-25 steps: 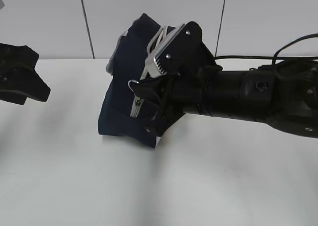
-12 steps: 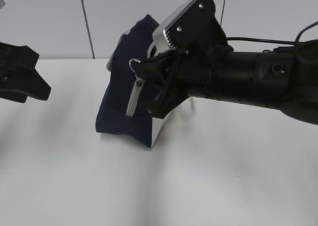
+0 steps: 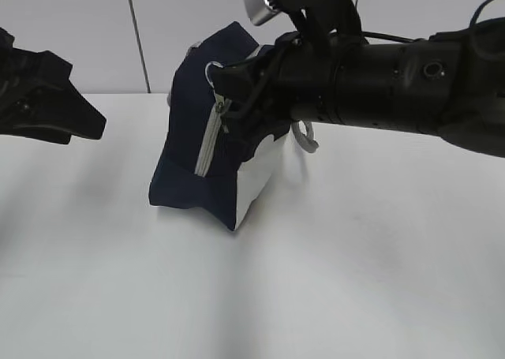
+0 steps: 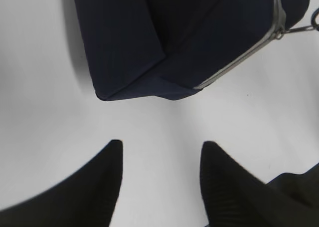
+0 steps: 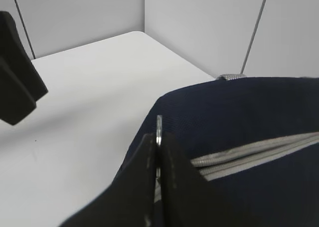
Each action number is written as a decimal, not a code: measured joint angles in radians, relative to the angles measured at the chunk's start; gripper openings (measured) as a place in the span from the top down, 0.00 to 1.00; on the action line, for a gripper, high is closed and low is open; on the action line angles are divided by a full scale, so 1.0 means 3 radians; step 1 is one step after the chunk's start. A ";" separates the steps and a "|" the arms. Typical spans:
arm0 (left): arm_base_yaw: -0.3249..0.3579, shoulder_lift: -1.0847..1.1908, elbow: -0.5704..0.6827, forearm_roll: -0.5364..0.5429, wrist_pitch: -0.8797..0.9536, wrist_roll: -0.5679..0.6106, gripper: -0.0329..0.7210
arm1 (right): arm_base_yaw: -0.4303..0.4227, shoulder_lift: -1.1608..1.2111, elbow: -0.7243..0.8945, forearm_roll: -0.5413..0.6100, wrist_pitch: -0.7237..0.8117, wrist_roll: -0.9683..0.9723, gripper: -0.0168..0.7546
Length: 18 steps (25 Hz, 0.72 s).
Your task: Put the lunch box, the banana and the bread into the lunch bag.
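The lunch bag (image 3: pixel 207 177) is stood on the table (image 3: pixel 331 280); its ring pull (image 5: pixel 159 129) is pinched by the right gripper (image 5: pixel 158 159), apparently near the zipper's top, while the left gripper (image 4: pixel 160 179) is held apart

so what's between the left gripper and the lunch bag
Nothing: in the left wrist view only bare white table separates the open left gripper from the lunch bag.

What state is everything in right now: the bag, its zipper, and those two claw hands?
lunch bag: resting on the white table, its top lifted.
zipper: closed below the pull, still open beyond it.
ring pull: pinched by the right gripper.
right gripper: shut on the ring pull.
left gripper: open, empty, short of the bag.
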 joint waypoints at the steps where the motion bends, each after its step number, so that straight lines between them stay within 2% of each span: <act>1: 0.0000 0.0025 0.0000 -0.0039 -0.0003 0.0040 0.48 | -0.0008 0.0000 -0.0025 -0.0063 0.0014 0.0039 1.00; 5: 0.0000 0.0210 0.0000 -0.0212 -0.0021 0.0256 0.48 | -0.0155 0.0008 -0.0110 -0.0198 -0.0030 0.0219 1.00; 10: 0.0000 0.0356 0.0000 -0.0389 -0.0108 0.0525 0.48 | -0.0410 0.0040 -0.0172 -0.0542 -0.0281 0.0706 1.00; 18: 0.0000 0.0385 0.0000 -0.0837 -0.0197 0.1021 0.48 | -0.0440 0.0068 -0.0222 -0.0800 -0.0403 0.1099 1.00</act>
